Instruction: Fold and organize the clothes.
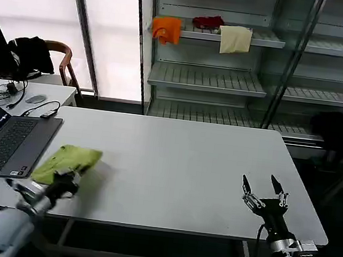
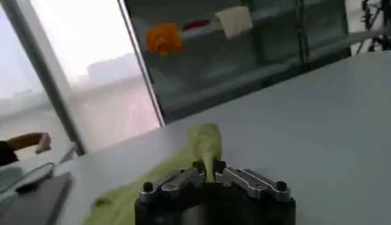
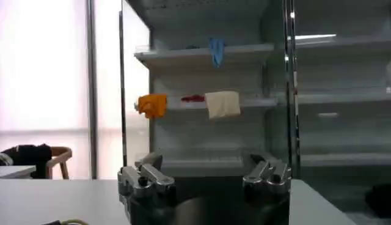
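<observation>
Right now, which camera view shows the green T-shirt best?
The head view: the green T-shirt is held up over the table beside the laptop, whole, with the left gripper at its near edge. The left wrist view shows the T-shirt's fold pinched between the shut fingers. The right wrist view faces the shelves.

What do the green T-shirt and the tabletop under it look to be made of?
T-shirt: soft knit fabric, probably cotton, matte; it hangs crumpled in limp folds, and the left gripper pinches a ridge of it. Table: smooth, hard, white, likely laminate, with a faint sheen; the exact material is uncertain. The right gripper hovers open, away from the shirt.
</observation>
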`<state>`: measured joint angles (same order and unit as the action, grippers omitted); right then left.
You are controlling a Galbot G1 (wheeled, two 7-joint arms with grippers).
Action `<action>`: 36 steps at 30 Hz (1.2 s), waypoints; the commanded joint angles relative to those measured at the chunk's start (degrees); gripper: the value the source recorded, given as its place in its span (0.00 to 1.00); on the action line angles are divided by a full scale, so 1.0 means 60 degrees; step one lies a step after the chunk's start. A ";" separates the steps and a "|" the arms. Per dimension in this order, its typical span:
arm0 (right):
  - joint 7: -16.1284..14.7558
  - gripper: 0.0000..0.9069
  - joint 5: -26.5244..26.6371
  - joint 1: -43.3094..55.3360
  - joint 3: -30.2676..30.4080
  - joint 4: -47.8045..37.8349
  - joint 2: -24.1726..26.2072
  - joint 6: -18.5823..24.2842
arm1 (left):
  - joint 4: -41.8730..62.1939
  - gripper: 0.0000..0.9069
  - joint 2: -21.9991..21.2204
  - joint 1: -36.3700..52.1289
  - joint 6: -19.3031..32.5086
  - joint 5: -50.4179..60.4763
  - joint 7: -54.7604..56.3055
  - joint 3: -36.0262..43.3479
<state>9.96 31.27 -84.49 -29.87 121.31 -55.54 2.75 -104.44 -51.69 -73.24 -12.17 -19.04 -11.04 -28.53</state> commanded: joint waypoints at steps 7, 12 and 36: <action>0.0003 1.00 -0.0183 0.0044 0.0164 -0.0017 -0.0165 -0.0078 | 0.0053 0.02 -0.1265 0.2704 -0.0874 0.0309 0.1575 0.3599; 0.0022 1.00 -0.0241 0.0189 0.0280 -0.0018 -0.0216 -0.0173 | 0.0411 0.87 -0.1649 0.4019 -0.1381 -0.0145 0.3343 0.4333; 0.2169 1.00 0.1015 0.6564 0.6183 -0.3364 -0.3776 -0.5266 | -0.4443 1.00 -0.0688 0.0346 -0.2061 0.0434 0.2550 0.0575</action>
<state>12.20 33.14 -65.51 -12.64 114.11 -65.20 -12.75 -116.81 -56.85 -54.67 -24.64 -15.03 12.46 -7.71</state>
